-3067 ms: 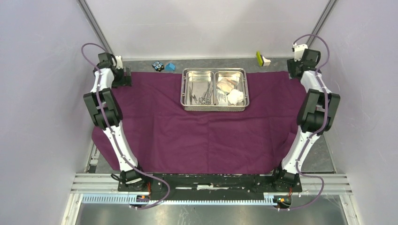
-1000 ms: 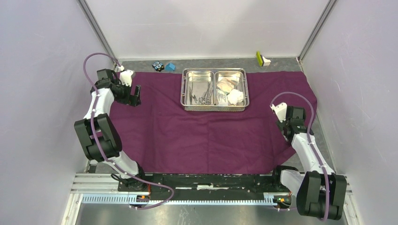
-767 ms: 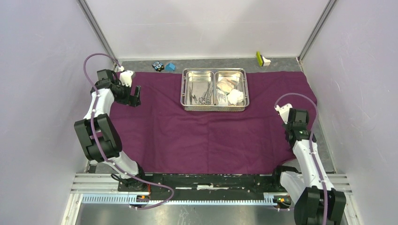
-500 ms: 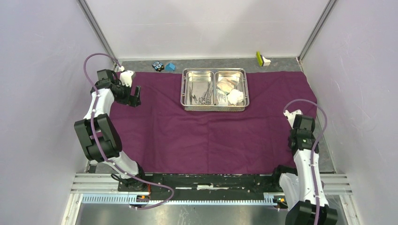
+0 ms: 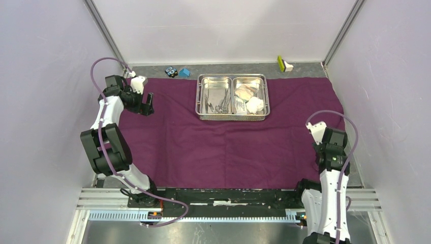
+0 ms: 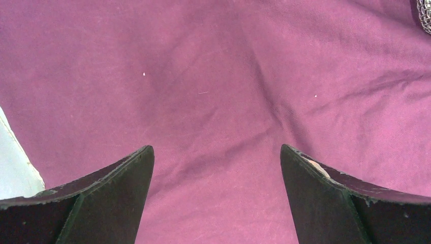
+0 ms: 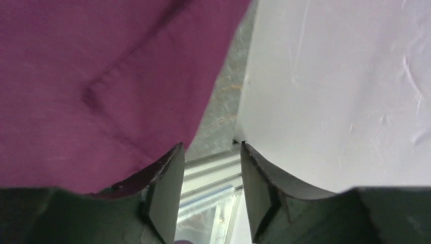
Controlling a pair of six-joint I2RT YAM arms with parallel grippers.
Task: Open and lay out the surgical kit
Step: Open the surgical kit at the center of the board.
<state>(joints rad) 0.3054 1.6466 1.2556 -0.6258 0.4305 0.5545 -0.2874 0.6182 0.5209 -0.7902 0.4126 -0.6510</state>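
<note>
Well, the left gripper [image 6: 216, 152] hangs with its jaws spread wide and nothing between them, just above the purple cloth [image 5: 228, 152] near that wrap's far left corner. I'd judge it is poised there to press or tug that corner flat, since faint creases run under its fingers.

The wrap itself lies opened out beneath both tools, which I take to mean the unfolding is largely done. To the right of the left gripper and well apart from it sits the steel tray [image 5: 232, 118], on the far middle of the cloth. The forceps [image 5: 222, 108] lie in the compartment nearer that gripper. The white packet [image 5: 239, 105] and gauze wads [image 5: 255, 104] fill the one farther from it. All of it is inside the tray, so the laying out looks not yet begun.

Farther right, the right gripper [image 7: 209, 147] points down at the cloth's near right edge. Its jaws stand a narrow gap apart and clamp nothing. The hem runs just to the left of its fingers, with bare table and wall beyond. It looks placed to straighten that edge.

I can read no brand or label anywhere, and any print on the packet is too small to make out.
</note>
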